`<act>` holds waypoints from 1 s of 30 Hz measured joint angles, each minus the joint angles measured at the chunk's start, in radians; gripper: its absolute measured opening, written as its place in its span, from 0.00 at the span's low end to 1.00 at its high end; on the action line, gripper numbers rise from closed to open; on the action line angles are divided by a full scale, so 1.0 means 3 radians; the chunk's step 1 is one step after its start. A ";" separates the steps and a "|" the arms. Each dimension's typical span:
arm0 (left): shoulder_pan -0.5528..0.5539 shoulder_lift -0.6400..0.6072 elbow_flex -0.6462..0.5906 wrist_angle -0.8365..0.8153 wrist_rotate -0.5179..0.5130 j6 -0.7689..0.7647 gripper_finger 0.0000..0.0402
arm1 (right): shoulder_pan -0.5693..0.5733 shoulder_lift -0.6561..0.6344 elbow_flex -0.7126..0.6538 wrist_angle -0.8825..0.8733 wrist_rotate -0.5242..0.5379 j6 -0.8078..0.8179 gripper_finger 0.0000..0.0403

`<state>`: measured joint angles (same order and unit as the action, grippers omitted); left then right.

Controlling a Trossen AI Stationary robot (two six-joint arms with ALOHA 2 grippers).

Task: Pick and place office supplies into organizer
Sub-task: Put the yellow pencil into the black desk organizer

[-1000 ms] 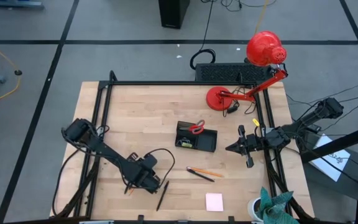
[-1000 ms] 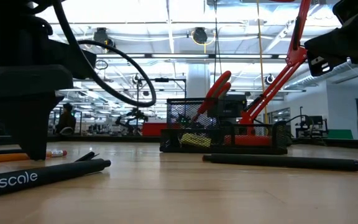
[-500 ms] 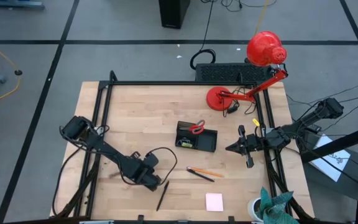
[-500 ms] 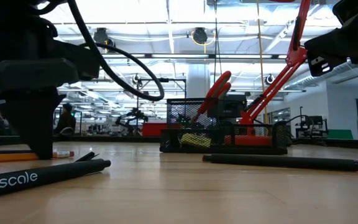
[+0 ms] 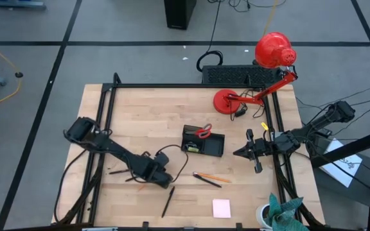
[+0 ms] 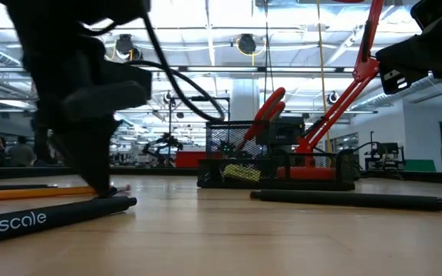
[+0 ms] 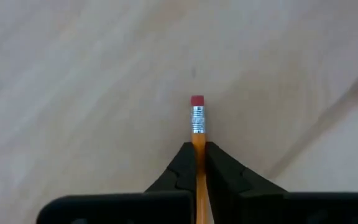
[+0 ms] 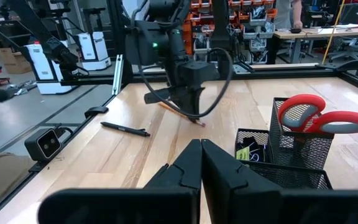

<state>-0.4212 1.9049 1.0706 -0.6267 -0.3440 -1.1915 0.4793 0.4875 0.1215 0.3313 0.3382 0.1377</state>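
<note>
Since a second ago the left gripper (image 5: 164, 181) has shifted toward the table's middle and clamped onto the orange wooden pencil (image 7: 197, 134) lying on the light wooden table (image 5: 153, 122). Right gripper (image 5: 237, 153) waits beside the black mesh organizer (image 5: 203, 142) holding red-handled scissors (image 5: 203, 133), fingers pressed together and empty.

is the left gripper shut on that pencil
Yes. The left gripper is shut on the orange pencil; its eraser end sticks out past the fingers.
</note>
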 joint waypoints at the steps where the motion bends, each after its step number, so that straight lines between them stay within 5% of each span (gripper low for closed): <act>1: 0.0028 0.0003 -0.0002 0.0039 -0.0031 0.0037 0.03 | 0.0001 0.0001 0.0000 0.0000 0.0000 -0.0001 0.00; 30: 0.0159 0.0018 -0.0004 0.0365 -0.0190 0.0194 0.10 | 0.0000 0.0001 0.0000 0.0000 -0.0003 0.0044 0.00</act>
<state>-0.3734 1.9104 1.0695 -0.5172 -0.4010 -1.1332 0.4793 0.4877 0.1215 0.3313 0.3374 0.1509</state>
